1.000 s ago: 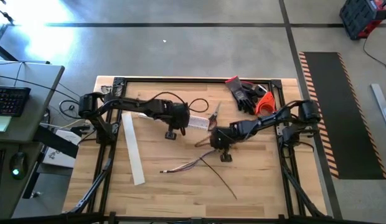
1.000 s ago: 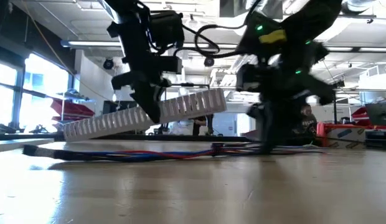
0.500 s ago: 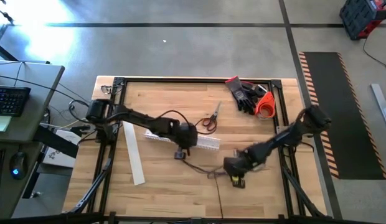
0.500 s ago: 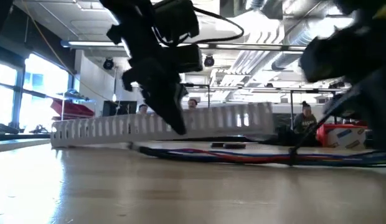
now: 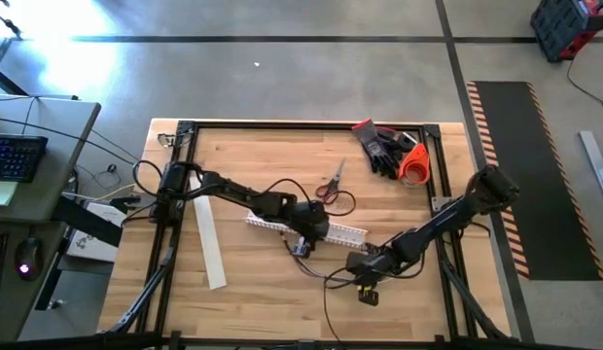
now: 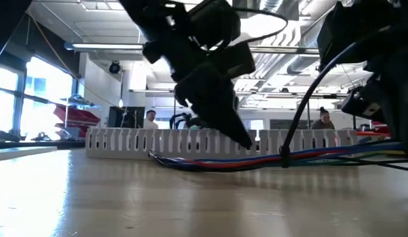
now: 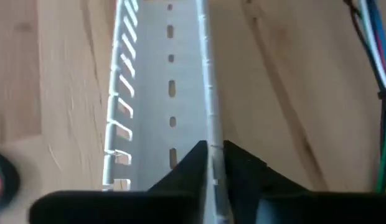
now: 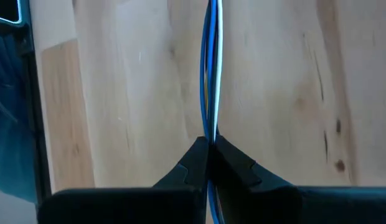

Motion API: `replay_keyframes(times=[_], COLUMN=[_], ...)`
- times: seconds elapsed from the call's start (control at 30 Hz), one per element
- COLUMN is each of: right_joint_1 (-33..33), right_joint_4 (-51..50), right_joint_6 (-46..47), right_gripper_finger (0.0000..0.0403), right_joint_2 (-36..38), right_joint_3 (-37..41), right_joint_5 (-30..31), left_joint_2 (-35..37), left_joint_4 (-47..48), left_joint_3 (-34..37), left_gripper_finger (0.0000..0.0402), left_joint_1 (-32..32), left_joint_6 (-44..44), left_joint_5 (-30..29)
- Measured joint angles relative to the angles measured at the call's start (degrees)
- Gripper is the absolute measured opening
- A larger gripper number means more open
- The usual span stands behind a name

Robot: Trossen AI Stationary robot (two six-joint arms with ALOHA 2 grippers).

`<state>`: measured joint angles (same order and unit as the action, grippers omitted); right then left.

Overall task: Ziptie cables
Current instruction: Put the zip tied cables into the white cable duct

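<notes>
Since the earlier frame both arms have carried their loads toward the desk's front edge. My left gripper [image 7: 210, 163], near the desk's middle, has its fingers about the side wall of the white duct [image 5: 311, 227], slightly parted; whether it grips I cannot tell. My right gripper [image 8: 209, 155], toward the front right corner, is clamped tight on the cables [image 8: 211, 74], which trail along the wood just beside the duct. My advice: keep the wires taut and parallel to the duct, and steady it before laying them in.
</notes>
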<state>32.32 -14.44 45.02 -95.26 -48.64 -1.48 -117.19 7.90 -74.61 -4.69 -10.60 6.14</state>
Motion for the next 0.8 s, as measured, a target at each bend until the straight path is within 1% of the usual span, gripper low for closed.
replay_keyframes(times=[0.07, 0.17, 0.27, 0.37, 0.43, 0.57, 0.67, 0.73, 0.8], right_joint_1=[0.02, 0.04, 0.08, 0.08, 0.08, 0.17, 0.35, 0.37, 0.34], right_joint_4=[-0.06, -0.15, -0.04, -0.28, -0.21, 0.6, 1.09, 1.93, 2.49], right_joint_6=[0.07, 0.02, 0.01, -0.05, 0.0, 0.04, -0.01, -0.07, -0.53], right_gripper_finger=[0.0002, 0.0002, 0.0002, 0.0002, 0.0002, 0.0002, 0.0002, 0.0002, 0.0002], right_joint_2=[0.01, 0.02, 0.02, 0.02, 0.04, 0.04, 0.04, 0.04, 0.04], right_joint_3=[-0.02, -0.02, 0.49, 1.21, 1.71, 2.73, 3.14, 3.56, 3.61], right_joint_5=[0.04, 0.69, 2.64, 4.38, 5.11, 6.48, 7.48, 7.48, 7.71], left_joint_2=[-0.05, 0.84, 2.73, 5.02, 7.65, 15.75, 21.35, 23.9, 24.97], left_joint_4=[2.51, 10.29, 18.37, 26.45, 29.03, 27.23, 25.41, 21.51, 18.69], left_joint_3=[-1.8, -4.22, -6.46, -6.48, -4.89, 0.15, 5.81, 10.25, 14.39], left_gripper_finger=[0.0065, 0.0105, 0.0135, 0.015, 0.0152, 0.0146, 0.0138, 0.0134, 0.0131], left_joint_1=[-0.04, 0.13, 0.17, -0.11, -0.91, -3.38, -5.14, -6.43, -7.68], left_joint_6=[-1.68, -4.99, -6.48, -7.03, -7.44, -6.57, -5.26, -4.04, -3.62], left_joint_5=[-1.54, -5.48, -8.7, -8.43, -5.98, -1.19, 2.4, 4.08, 5.01])
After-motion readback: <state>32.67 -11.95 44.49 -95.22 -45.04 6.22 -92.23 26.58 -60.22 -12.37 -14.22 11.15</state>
